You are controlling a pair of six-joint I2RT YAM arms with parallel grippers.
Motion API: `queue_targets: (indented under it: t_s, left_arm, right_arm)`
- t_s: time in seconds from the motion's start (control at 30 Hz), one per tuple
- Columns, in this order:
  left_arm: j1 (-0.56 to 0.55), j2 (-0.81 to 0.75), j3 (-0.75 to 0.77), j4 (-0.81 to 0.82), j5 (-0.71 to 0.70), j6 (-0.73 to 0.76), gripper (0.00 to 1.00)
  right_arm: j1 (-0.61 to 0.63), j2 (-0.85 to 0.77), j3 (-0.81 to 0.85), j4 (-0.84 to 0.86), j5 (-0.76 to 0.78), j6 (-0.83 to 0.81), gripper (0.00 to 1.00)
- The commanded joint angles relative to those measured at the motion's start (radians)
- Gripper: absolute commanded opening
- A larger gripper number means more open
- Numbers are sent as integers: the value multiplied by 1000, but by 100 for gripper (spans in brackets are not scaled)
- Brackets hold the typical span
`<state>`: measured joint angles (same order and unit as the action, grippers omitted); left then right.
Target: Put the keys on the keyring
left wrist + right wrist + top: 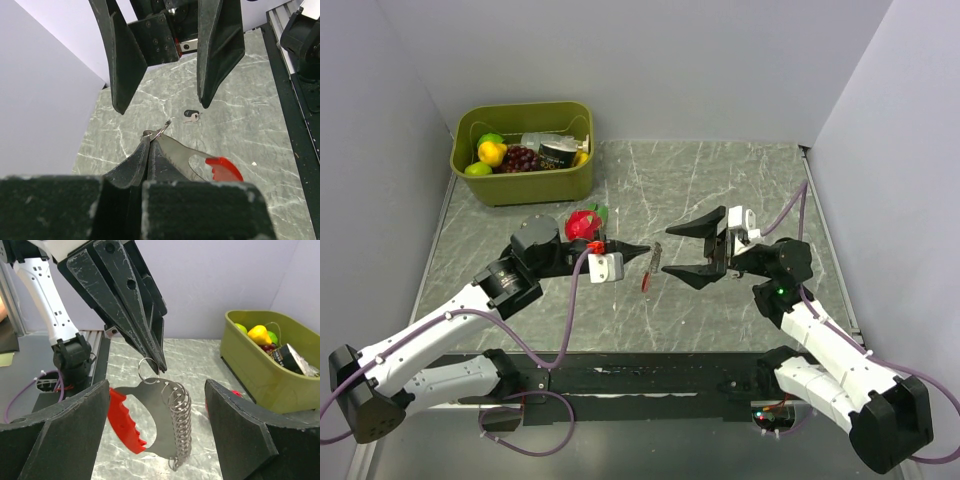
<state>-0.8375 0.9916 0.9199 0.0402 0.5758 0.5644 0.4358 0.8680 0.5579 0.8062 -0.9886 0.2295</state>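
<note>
Keyring (pixel 157 415) hangs in the air from the left gripper (pixel 159 365), whose 2 fingers are pressed together on a small ring (pixel 146 366) at its top edge. Below that ring the flat silvery plate tilts down, with a red fob (pixel 124 424) on one side and a stacked row of wire rings (pixel 181 427) on the other.

From above, the keyring sits over the middle of the table (pixel 720 180), just off the tip of the left gripper and just in front of the right gripper (pixel 666 249). The right gripper faces it with its jaws spread wide and nothing between them. Its own camera shows the keyring framed between its 2 fingers (pixel 60 435) but apart from both.

The left wrist view shows 2 small keys, one dark-headed and one silvery, lying flat on the table beyond the closed fingertips, apart from the keyring and from both grippers.

A dragon fruit lies on the table close behind the left gripper. A green bin (pixel 525 188) holding toy fruit stands at the far left corner, well away from the arms.
</note>
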Motion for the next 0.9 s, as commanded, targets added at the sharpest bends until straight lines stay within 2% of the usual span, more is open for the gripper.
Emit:
queue_targets:
  t_s: [0.0,0.33,0.6,0.87]
  left_arm:
    - [-6,16,39,18,6,-12,1]
    - [-6,73,-87,-2,-56,-37,1]
    - [-6,163,-102,-71,-116,-58,1]
    - [-18,229,-125,74,-21,-118,1]
  right_arm:
    - [1,-11,42,24,1,-8,83]
    - [1,-26,-36,-79,103,-61,85]
    - [0,-37,-125,-105,142,-76,86]
    - [-3,-69,-177,-145,169,-88,87]
